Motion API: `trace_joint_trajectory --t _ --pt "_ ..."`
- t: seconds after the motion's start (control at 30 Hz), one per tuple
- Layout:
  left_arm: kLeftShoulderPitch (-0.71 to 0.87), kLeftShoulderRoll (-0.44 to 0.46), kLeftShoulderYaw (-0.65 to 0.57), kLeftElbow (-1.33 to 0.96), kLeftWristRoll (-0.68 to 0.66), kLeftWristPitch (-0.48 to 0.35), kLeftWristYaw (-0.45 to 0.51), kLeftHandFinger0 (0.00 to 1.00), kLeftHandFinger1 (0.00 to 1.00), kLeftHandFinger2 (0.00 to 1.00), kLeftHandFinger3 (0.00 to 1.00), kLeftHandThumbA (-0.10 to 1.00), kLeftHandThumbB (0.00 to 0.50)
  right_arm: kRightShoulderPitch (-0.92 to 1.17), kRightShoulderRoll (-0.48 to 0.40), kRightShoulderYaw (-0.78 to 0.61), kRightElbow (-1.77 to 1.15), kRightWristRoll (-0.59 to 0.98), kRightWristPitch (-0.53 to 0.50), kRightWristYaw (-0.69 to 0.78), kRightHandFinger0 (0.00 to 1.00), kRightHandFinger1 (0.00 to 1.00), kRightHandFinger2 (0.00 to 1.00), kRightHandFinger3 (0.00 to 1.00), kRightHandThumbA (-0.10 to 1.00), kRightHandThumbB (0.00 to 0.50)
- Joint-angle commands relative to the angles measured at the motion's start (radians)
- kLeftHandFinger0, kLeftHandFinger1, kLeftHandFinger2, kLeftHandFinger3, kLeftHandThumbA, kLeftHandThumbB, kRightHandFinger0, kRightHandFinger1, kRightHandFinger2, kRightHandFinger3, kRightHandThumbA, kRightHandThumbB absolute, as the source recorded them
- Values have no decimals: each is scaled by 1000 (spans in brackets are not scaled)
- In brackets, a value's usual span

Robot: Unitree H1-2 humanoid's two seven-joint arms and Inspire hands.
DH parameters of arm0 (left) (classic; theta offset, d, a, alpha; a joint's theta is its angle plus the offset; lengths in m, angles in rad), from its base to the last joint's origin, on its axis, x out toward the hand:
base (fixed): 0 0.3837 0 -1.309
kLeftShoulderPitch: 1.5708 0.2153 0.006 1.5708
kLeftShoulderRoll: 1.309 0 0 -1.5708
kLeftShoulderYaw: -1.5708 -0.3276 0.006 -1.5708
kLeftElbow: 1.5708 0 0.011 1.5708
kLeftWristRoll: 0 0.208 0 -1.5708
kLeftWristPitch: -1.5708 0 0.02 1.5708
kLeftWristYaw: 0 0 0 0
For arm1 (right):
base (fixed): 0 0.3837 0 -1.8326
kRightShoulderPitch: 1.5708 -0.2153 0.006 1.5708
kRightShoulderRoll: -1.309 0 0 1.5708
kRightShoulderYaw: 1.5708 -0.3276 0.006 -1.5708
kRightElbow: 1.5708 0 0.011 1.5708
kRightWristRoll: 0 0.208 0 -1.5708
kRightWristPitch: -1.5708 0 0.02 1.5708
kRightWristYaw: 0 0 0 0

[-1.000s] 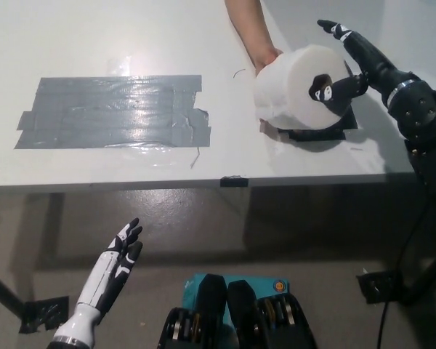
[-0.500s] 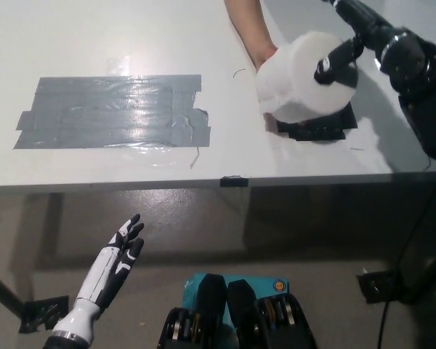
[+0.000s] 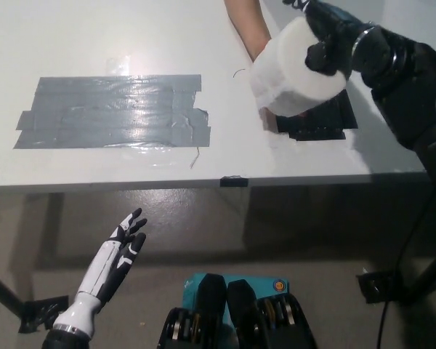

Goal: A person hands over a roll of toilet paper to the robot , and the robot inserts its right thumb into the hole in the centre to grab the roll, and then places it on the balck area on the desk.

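A white roll of toilet paper (image 3: 291, 73) hangs above the desk at the upper right, tilted toward me. My black right hand (image 3: 328, 36) is on it, thumb pushed into the centre hole and fingers over its top edge. A person's hand (image 3: 253, 33) reaches in from the top and touches the roll's far left side. Under the roll a small black patch (image 3: 321, 123) lies on the white desk (image 3: 94, 36). My white left hand (image 3: 116, 262) rests open below the desk's front edge at the lower left.
A wide patch of grey tape (image 3: 112, 109) covers the desk's left half. A small dark mark (image 3: 232, 180) sits on the desk's front edge. Black cables and a stand foot (image 3: 392, 283) lie on the floor at the lower right.
My right hand has closed over the roll and lifted it up and slightly left, uncovering more of the black patch. The person's hand has slipped further behind the roll. The left hand barely shifted.
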Motion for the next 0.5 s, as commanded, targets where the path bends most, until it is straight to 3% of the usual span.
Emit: trace_joint_trajectory --t 0.0,0.1,0.17,0.2,0.23,0.27,0.3,0.33,0.37,0.4,0.43,0.47 --pt "-35 15 0 -11 -3 -47 -8 1000 992 912 1000 1000 23 -63 -7 30 28 -41 -27 31 1000 1000 1000 1000 789 318" --pt "-42 17 -1 -11 0 -39 -12 1000 995 921 1000 1000 29 -62 -6 45 46 -50 -26 45 1000 1000 1000 1000 728 323" --pt "-49 15 1 -9 -3 -39 -12 1000 996 916 1000 1000 30 -71 -3 70 60 -73 3 67 1000 1000 1000 1000 590 349" --pt "-51 16 1 -11 -3 -31 -13 1000 1000 912 1000 1000 43 -76 0 87 68 -89 18 71 947 1000 1000 1000 466 338" --pt "-51 16 2 -15 -2 -26 -14 1000 1000 911 1000 1000 32 -76 1 97 70 -99 26 74 849 938 968 976 340 299" --pt "-52 15 1 -20 1 -21 -14 1000 1000 910 1000 1000 19 -77 2 112 74 -110 34 76 690 838 857 763 26 287" --pt "-56 15 -1 -16 9 -29 -10 1000 1000 909 1000 1000 9 -71 -4 122 67 -115 28 83 546 694 659 595 -75 247" --pt "-57 15 -1 -15 10 -31 -9 1000 1000 908 1000 1000 8 -70 -7 126 62 -115 27 87 415 635 665 604 -95 247" --pt "-58 16 -3 -18 12 -23 -12 1000 1000 916 1000 1000 12 -66 -11 131 59 -118 24 87 206 501 622 596 -99 218" --pt "-62 18 -4 -15 11 -28 -13 1000 1000 920 1000 1000 4 -61 -17 137 50 -123 29 88 72 388 532 563 -100 188" --pt "-64 16 -2 -14 6 -33 -13 1000 987 920 1000 1000 1 -57 -18 124 59 -109 28 77 71 464 833 784 -100 164" --pt "-66 15 -1 -14 5 -35 -13 1000 986 920 1000 1000 0 -56 -19 113 63 -98 28 69 84 562 968 837 -100 172"
